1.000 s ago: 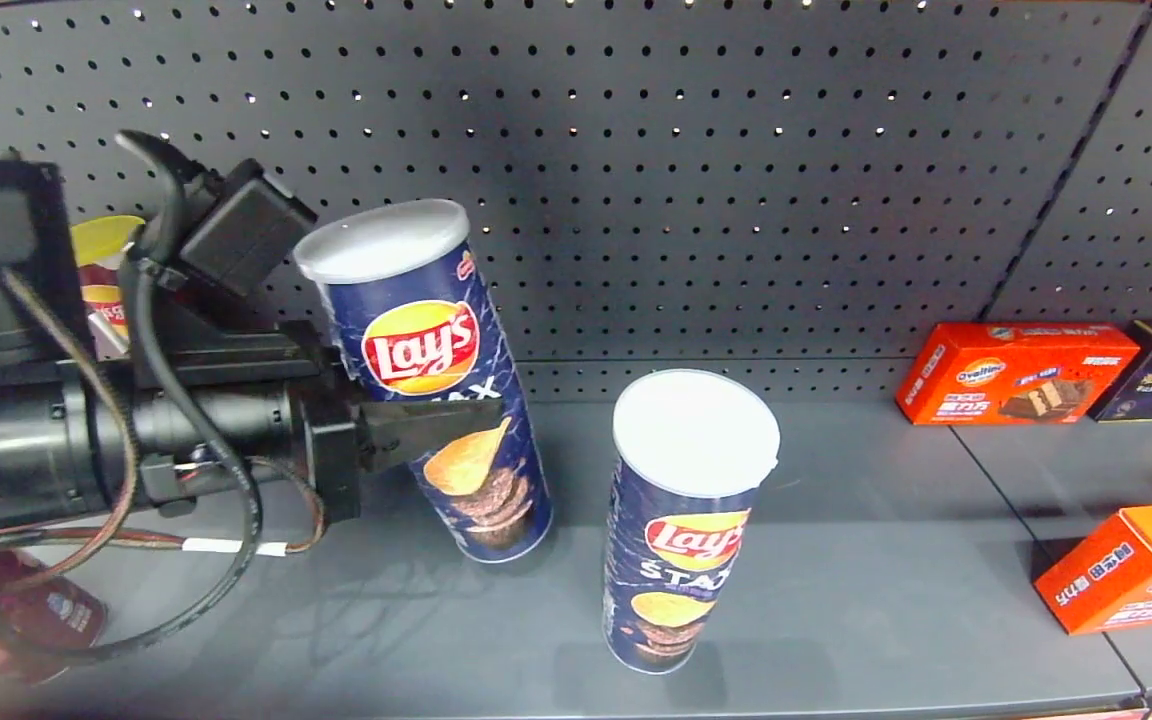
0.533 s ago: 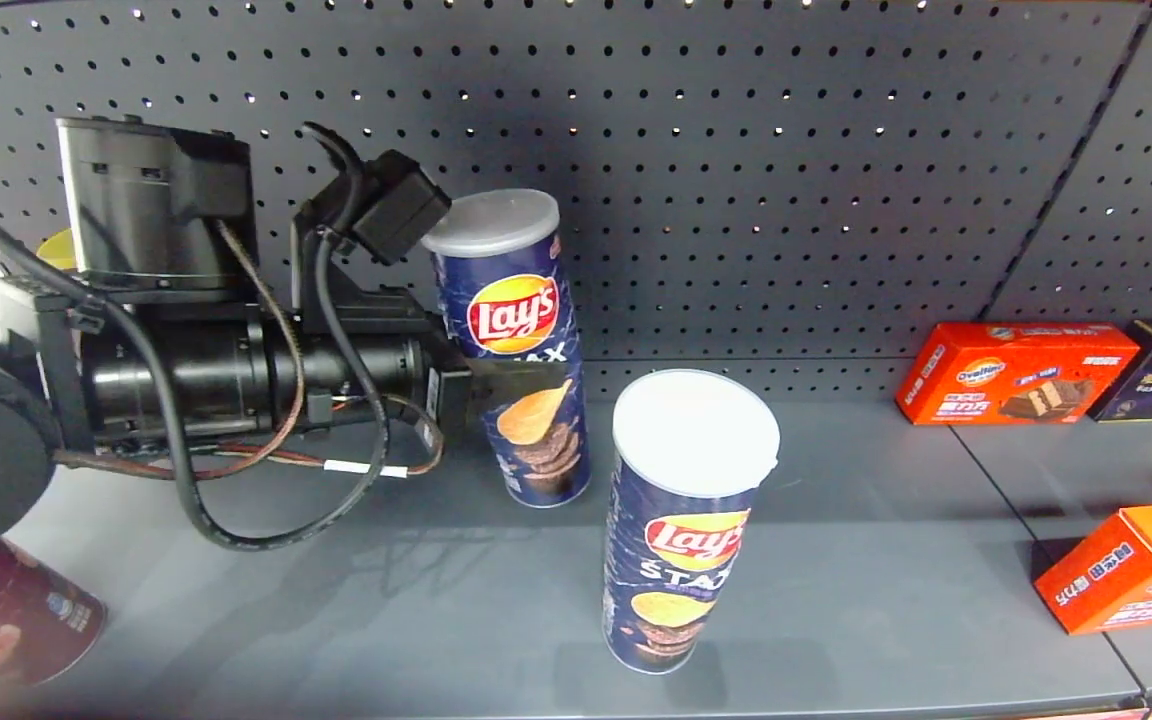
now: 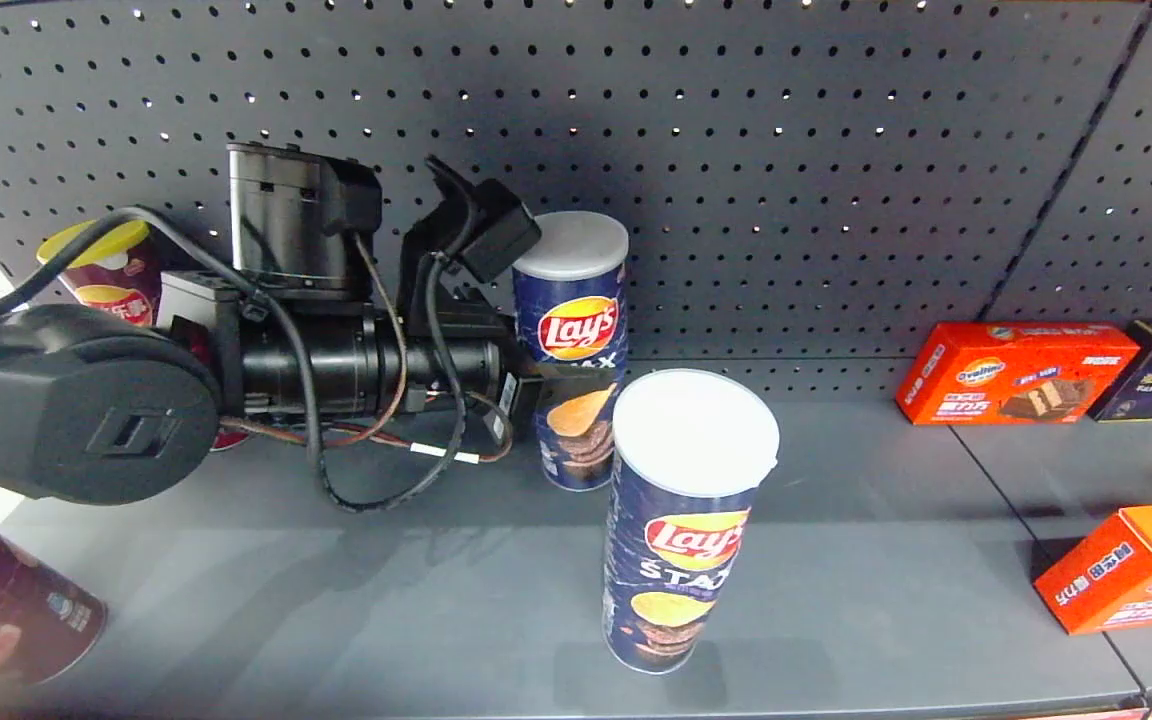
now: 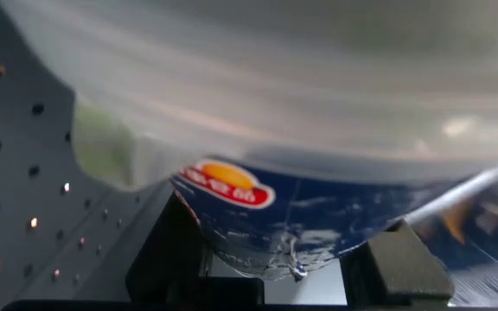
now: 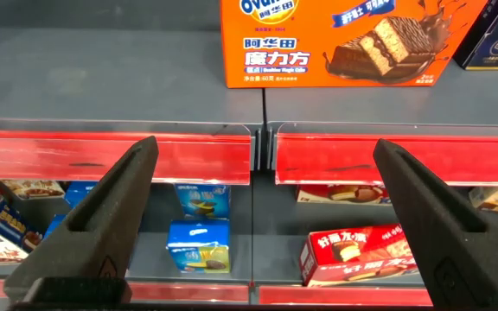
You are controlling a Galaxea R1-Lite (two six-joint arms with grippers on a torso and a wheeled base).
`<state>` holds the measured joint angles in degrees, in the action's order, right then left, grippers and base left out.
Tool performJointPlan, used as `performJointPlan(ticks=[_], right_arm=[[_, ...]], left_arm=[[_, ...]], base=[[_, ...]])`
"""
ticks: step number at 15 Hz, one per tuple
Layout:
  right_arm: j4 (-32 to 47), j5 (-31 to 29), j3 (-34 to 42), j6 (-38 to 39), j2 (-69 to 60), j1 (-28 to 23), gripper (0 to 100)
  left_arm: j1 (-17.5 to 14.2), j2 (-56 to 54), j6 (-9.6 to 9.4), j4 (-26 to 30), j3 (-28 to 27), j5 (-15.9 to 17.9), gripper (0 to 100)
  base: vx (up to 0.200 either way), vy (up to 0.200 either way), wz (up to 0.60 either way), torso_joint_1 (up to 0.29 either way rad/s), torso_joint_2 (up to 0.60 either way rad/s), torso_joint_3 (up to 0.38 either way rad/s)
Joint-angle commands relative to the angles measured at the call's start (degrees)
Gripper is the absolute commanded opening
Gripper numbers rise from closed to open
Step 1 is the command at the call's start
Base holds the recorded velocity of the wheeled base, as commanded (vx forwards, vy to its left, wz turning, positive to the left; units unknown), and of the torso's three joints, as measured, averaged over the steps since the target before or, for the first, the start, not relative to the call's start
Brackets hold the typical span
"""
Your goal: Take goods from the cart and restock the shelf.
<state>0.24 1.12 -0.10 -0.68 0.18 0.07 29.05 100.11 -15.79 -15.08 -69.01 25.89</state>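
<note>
left pincer (image 3: 576, 383) is clamped round the middle of the chip can (image 3: 576, 300), upright just behind the other can (image 3: 691, 520) on the shelf (image 3: 886, 560). Light, thin cardboard tube, probably slick, so I'd go for a gentle mid-body squeeze.

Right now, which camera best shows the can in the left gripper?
The head view: the held can appears nearly whole, upright by the pegboard. The left wrist view catches its lid and label close up between the jaws; the right wrist view faces an orange box.
</note>
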Motion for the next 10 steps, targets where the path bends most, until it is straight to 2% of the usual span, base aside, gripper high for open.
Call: performJointPlan(ticks=[1, 3, 7, 10], right_arm=[[0.02, 0.02, 0.01, -0.02, 0.08, 0.01, 100], [0.02, 0.02, 0.01, -0.02, 0.08, 0.01, 100], [0.02, 0.02, 0.01, -0.02, 0.08, 0.01, 100], [0.02, 0.02, 0.01, -0.02, 0.08, 0.01, 100]], left_arm=[[0.13, 4.57, -0.21, -0.04, -4.2, 0.12, 0], [0.74, 6.59, -0.21, 0.14, -6.93, 0.21, 0], [0.31, 8.35, -0.74, 0.67, -8.16, 0.3, 0], [-0.13, 10.46, -1.97, 0.84, -11.32, 0.39, 0]], base=[[0.0, 0.0, 0.0, 0.0, 0.0, 0.0], [0.0, 0.0, 0.0, 0.0, 0.0, 0.0], [0.0, 0.0, 0.0, 0.0, 0.0, 0.0], [0.0, 0.0, 0.0, 0.0, 0.0, 0.0]])
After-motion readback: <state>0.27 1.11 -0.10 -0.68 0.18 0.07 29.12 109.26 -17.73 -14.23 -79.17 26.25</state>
